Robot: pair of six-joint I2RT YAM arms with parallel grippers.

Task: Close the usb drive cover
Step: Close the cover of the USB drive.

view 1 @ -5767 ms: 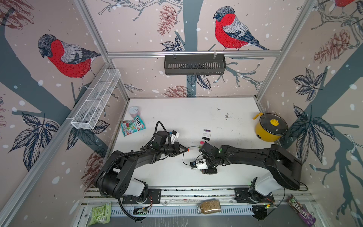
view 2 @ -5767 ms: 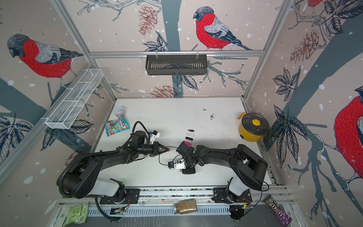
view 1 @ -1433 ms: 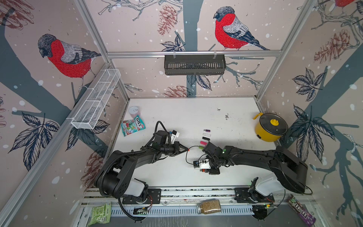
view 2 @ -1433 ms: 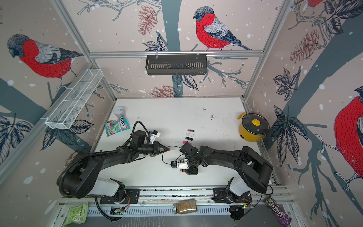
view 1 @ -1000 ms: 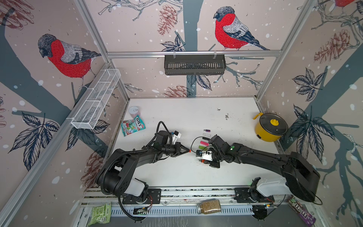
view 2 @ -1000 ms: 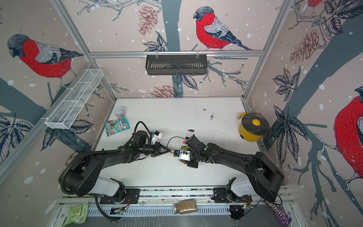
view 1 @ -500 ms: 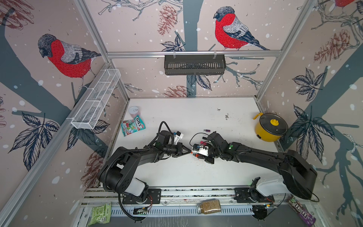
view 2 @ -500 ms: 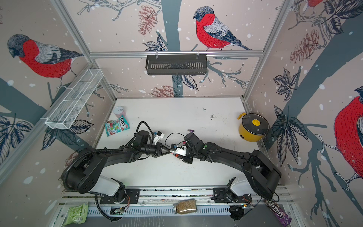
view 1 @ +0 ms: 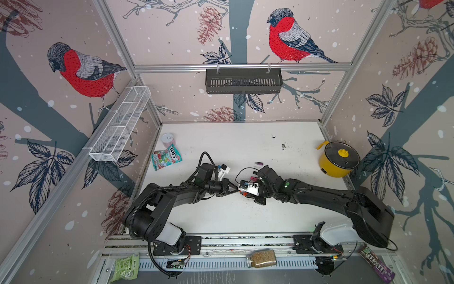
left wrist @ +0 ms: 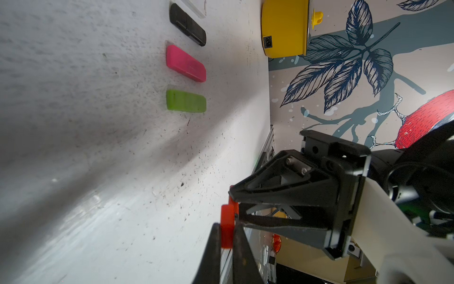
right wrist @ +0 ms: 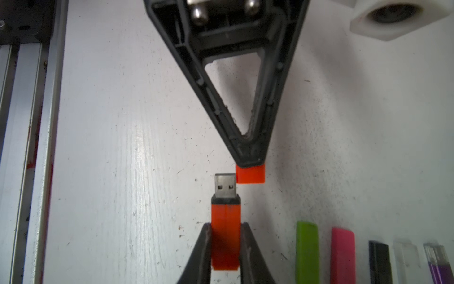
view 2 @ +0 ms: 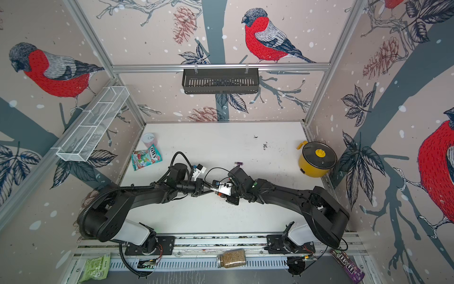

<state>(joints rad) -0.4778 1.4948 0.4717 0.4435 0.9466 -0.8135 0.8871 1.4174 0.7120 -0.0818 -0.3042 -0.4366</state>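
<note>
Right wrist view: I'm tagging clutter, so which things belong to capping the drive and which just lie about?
Job: orange USB drive, in the right gripper; orange cap, in the left gripper.
Lying about: green drive, pink drive, black drive, purple drive, clear drive.

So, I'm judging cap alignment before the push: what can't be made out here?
- Opening of the orange cap: right wrist view, facing away from the camera.
- Plug of the USB drive: left wrist view, behind cap and right gripper.
- Cap and drive: both top views, tiny, mostly under the white camera mount.
- purple drive: right wrist view, cut by the frame edge.
</note>
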